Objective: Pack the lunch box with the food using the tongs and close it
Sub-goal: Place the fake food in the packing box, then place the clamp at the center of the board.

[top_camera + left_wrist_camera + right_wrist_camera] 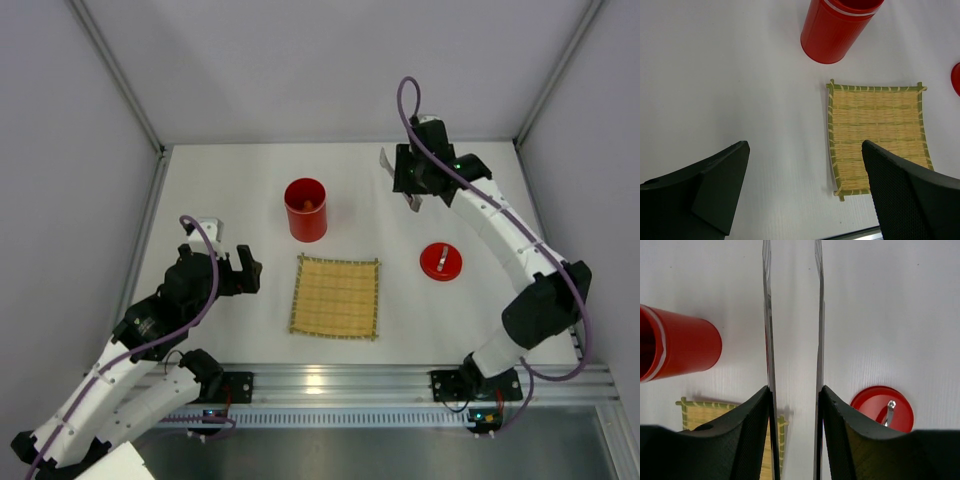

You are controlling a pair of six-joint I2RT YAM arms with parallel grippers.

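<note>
1 white table (230, 190) carries 3 loose things: 1 lunch box (306, 215), 1 lid (440, 262) and 1 bamboo mat (336, 296).

- The lunch box, red and cylindrical, stands upright and uncovered just beyond the mat's far left corner, not touching it; from above, 1 small orange food piece (308, 205) shows inside, and I cannot tell whether more lie under it.
- The lid lies flat to the right of the mat, its 1 silver handle upward, well apart from the lunch box.
- The right gripper (795, 390) sits at the far right of the table, clamped on 1 pair of tongs (769, 330); its 2 black fingers (750, 430) press the 2 slim silver arms from outside, so these run almost parallel with a narrow gap; their tips leave the wrist view at the top.
- The left gripper (238, 270) hangs left of the mat, its 2 jaws spread wide, holding nothing.
</note>
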